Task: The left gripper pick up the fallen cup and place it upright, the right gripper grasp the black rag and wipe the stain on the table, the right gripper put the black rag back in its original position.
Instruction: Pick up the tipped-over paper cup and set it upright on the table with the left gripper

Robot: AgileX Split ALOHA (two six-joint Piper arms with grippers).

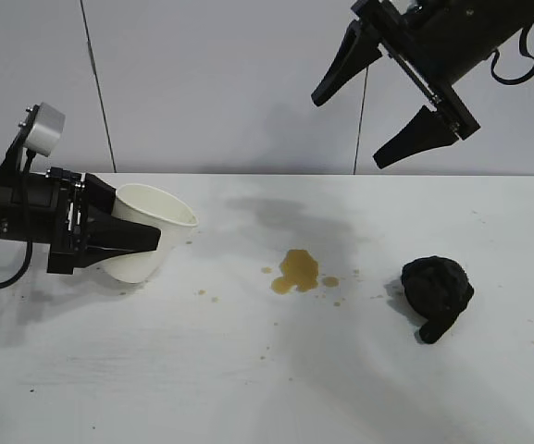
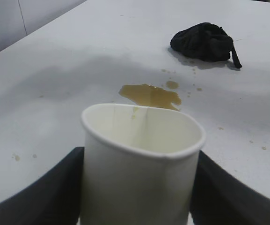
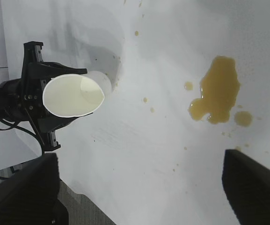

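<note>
My left gripper (image 1: 142,236) is shut on the white paper cup (image 1: 160,211) at the table's left. The cup is tilted, its open mouth turned up and toward the middle, its base close over the table (image 1: 248,370). In the left wrist view the black fingers (image 2: 50,197) press both sides of the cup (image 2: 142,168). The yellowish-brown stain (image 1: 298,270) lies mid-table with droplets around it. The black rag (image 1: 436,285) sits bunched at the right. My right gripper (image 1: 348,131) hangs open high above, between the stain and the rag, holding nothing.
A grey wall stands behind the table's far edge. The right wrist view shows the table's left edge (image 3: 85,197) just past the left arm (image 3: 13,96). Small droplets dot the surface around the stain (image 3: 219,91).
</note>
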